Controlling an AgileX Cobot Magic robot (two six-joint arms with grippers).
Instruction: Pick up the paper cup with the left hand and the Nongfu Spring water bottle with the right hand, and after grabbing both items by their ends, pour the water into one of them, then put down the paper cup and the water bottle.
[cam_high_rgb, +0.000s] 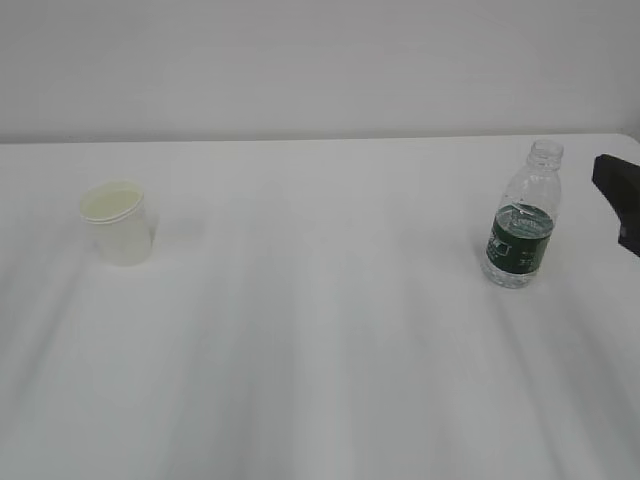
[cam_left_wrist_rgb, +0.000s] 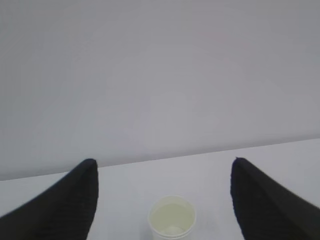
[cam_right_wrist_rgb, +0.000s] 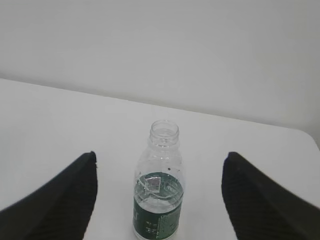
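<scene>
Fingers (cam_left_wrist_rgb: 75, 200) of left hand (cam_left_wrist_rgb: 165, 165) spread wide, empty, paper cup (cam_left_wrist_rgb: 172, 218) ahead between them; right hand (cam_right_wrist_rgb: 160, 160) likewise released, facing upright Nongfu Spring water bottle (cam_right_wrist_rgb: 158, 190).

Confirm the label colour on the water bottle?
Dark green band on the water bottle; clearest in the right wrist view.

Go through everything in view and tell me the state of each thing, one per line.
paper cup: upright on the table, not held.
Nongfu Spring water bottle: upright, uncapped, partly filled with water, not held.
left gripper: open, lined up on the cup, not touching it.
right gripper: open, lined up on the bottle, not touching it.
</scene>
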